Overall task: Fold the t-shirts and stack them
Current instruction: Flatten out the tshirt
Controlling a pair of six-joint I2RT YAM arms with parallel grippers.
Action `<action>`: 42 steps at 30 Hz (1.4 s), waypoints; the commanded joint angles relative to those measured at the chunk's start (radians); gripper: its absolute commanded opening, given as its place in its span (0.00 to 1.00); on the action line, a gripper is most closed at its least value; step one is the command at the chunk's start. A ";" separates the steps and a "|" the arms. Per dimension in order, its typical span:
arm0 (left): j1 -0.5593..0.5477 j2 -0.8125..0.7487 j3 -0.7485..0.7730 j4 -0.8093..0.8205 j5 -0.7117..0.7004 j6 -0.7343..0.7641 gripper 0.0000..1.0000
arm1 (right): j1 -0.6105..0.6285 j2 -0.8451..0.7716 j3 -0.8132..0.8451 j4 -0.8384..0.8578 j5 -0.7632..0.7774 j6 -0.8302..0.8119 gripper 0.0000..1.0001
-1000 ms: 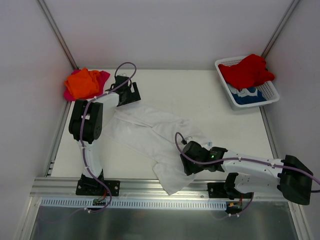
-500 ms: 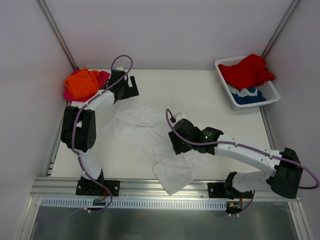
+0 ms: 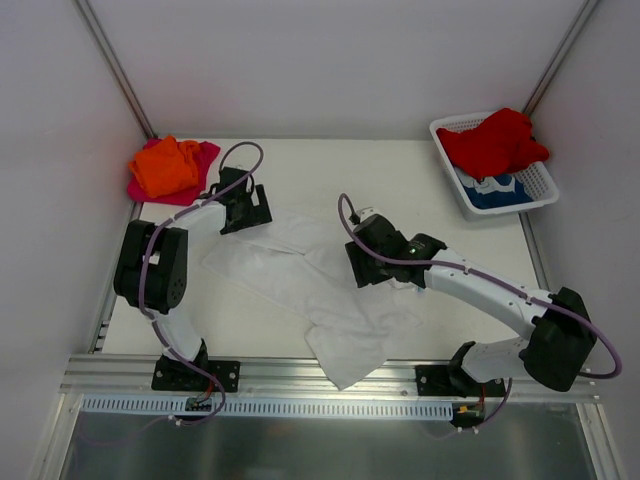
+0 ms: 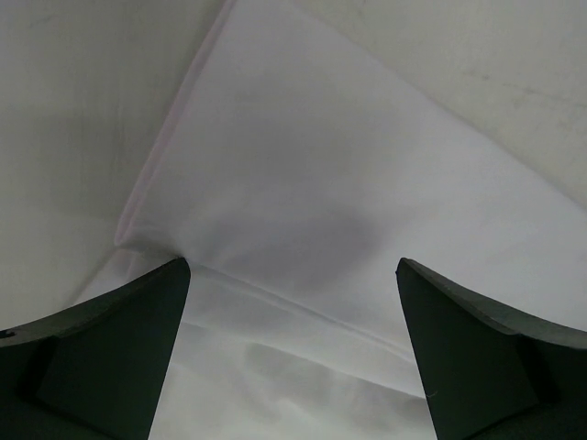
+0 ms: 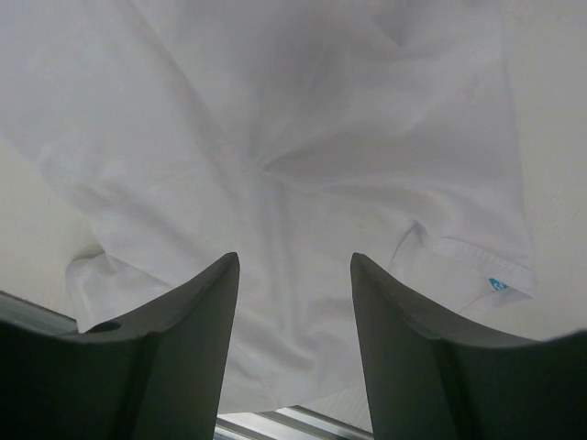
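Blue-and-white shirt (image 3: 497,190) mostly hidden beneath the red shirt (image 3: 492,142); pink shirt (image 3: 208,152) largely covered by the orange shirt (image 3: 165,165); white shirt (image 4: 312,183) cropped by both wrist views

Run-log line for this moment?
left gripper: open over white t-shirt | right gripper: open over it | white t-shirt: spread, unfolded | orange t-shirt: far-left corner | red t-shirt: in basket

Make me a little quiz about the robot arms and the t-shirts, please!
1. True or false: the red t-shirt lies in the basket.
2. Which one lies spread out in the middle? A) the white t-shirt B) an orange one C) a pink one
3. Fill in: the left gripper and the right gripper are both ____.

Key: 1 true; 2 A; 3 open.
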 commanded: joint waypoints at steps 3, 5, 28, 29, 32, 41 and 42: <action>0.012 -0.110 -0.053 -0.016 -0.041 -0.023 0.97 | -0.062 -0.005 0.047 0.006 -0.043 -0.048 0.56; 0.012 -0.117 -0.053 -0.022 -0.053 -0.015 0.97 | -0.064 0.011 0.051 0.011 -0.052 -0.051 0.56; 0.013 -0.017 0.009 -0.056 -0.122 0.005 0.84 | -0.067 -0.008 0.036 0.037 -0.115 -0.050 0.55; 0.012 -0.008 0.019 -0.056 -0.122 0.005 0.83 | -0.067 -0.009 0.033 0.039 -0.116 -0.051 0.56; 0.013 0.020 0.033 -0.056 -0.133 0.005 0.82 | -0.067 -0.021 0.030 0.037 -0.113 -0.050 0.55; 0.013 0.020 0.052 -0.064 -0.183 0.023 0.75 | -0.071 -0.025 0.010 0.042 -0.118 -0.045 0.56; 0.012 0.015 0.054 -0.068 -0.188 0.025 0.70 | -0.071 -0.025 0.010 0.042 -0.120 -0.047 0.56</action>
